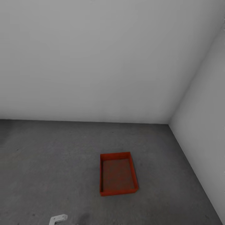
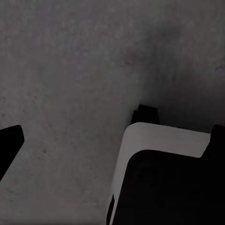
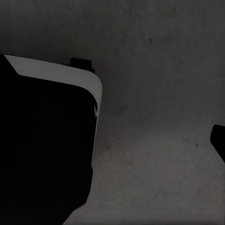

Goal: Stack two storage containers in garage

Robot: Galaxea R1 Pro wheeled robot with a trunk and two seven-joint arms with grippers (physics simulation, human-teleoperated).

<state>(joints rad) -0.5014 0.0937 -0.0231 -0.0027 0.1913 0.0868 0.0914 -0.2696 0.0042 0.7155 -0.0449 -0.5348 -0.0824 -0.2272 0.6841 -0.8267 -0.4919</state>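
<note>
Concrete floor [image 1: 62, 162], dark grey and mottled, runs to two plain pale walls [image 1: 93, 62] that meet in a corner at the far right of the head view. One orange-red storage container [image 1: 118, 173] sits flat on this floor, open side up and empty, its long sides pointing roughly toward the back wall; it lies nearer the right wall than the left, well clear of both. A small white angled robot part [image 1: 58, 219] pokes in at the near edge of the floor. Both wrist views look down at grey concrete past dark and white robot housing [image 2: 164, 183]. Neither hand's fingers are clear enough to read, so I cannot tell their opening.
</note>
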